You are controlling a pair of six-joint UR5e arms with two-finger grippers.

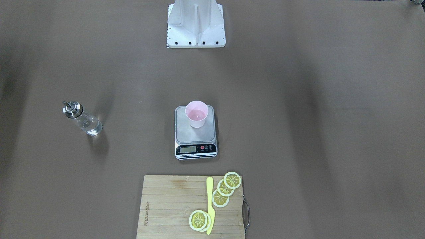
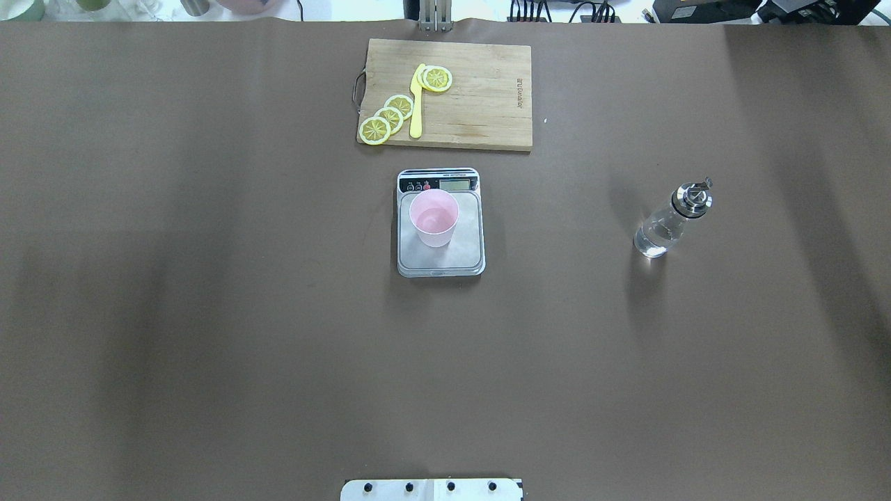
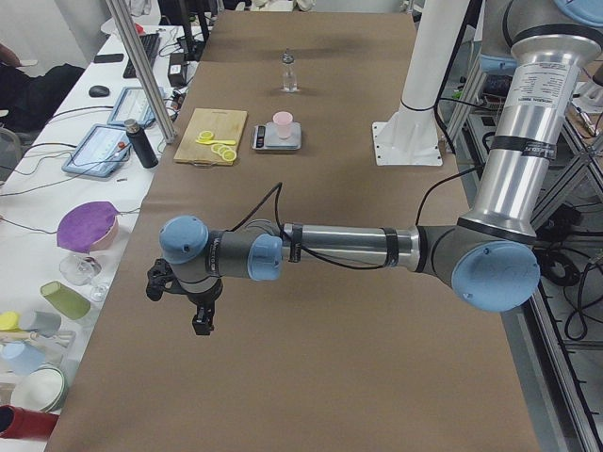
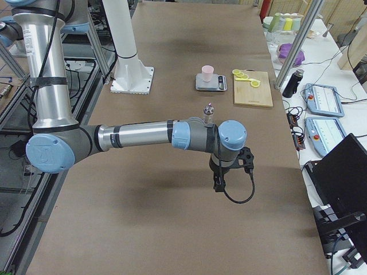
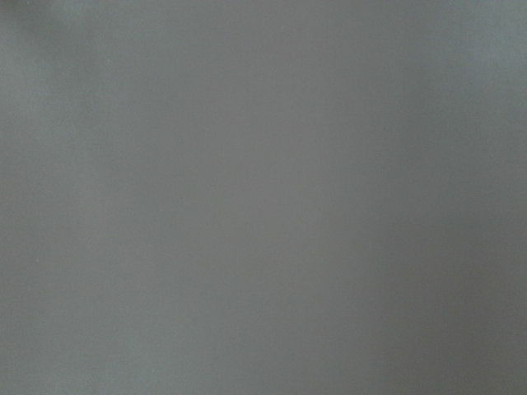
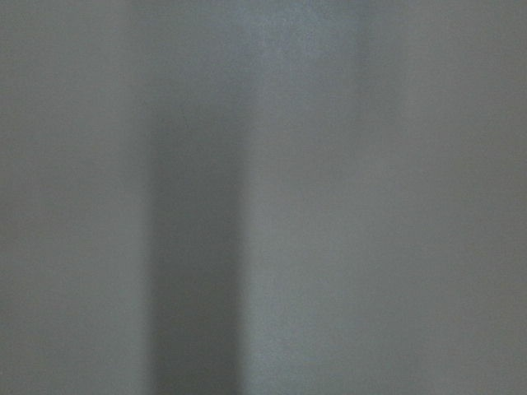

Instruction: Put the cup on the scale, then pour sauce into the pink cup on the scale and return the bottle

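Status check, both arms pulled back from the work area.

- Cup: upright on the scale, on the robot-side half of the steel platform, away from the display strip. First step counts as done.
- Bottle: upright on the surface, well apart from the scale on the robot's right, with the metal spout on top. Nothing is touching it.
- Sauce: clear liquid shows in the lower part of the bottle. The cup floor has a faint sheen and a small highlight in the front-facing view. I cannot tell whether that is poured liquid or a reflection, and the scale's display is too small to read.
- Left gripper: seen only in the left side view, hanging over bare surface near the left end and carrying nothing. I cannot tell whether it is released or clenched.
- Right gripper: seen only in the right side view, over bare surface near the right end. Same verdict: state not readable.
- Wrist views: blurred bare surface only.

Judgement: placing is complete. The layout fits either a pour not yet begun or a finished pour with the bottle set back down.
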